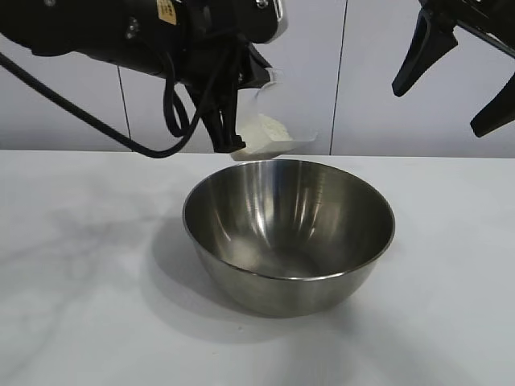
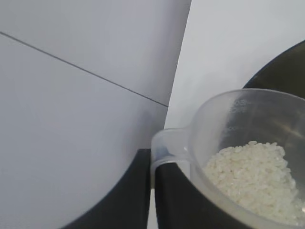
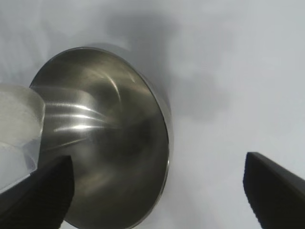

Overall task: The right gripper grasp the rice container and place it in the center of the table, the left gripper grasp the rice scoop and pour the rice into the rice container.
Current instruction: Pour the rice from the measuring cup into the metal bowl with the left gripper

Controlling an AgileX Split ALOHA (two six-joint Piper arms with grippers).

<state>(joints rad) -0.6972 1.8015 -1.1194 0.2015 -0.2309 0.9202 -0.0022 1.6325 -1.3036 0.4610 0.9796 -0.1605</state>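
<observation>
The left gripper [image 1: 228, 133], clamped on the tilted rice scoop [image 1: 269, 129], hangs at the rice container's [image 1: 290, 233] eleven o'clock rim, right gripper [image 1: 463, 76] spread apart.

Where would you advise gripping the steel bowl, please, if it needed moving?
Probably the steel mixing bowl's thin rim on the side nearest the open right gripper, coming from above: its round, smooth wall is too wide to span, and the rice scoop hangs over the far rim.
</observation>
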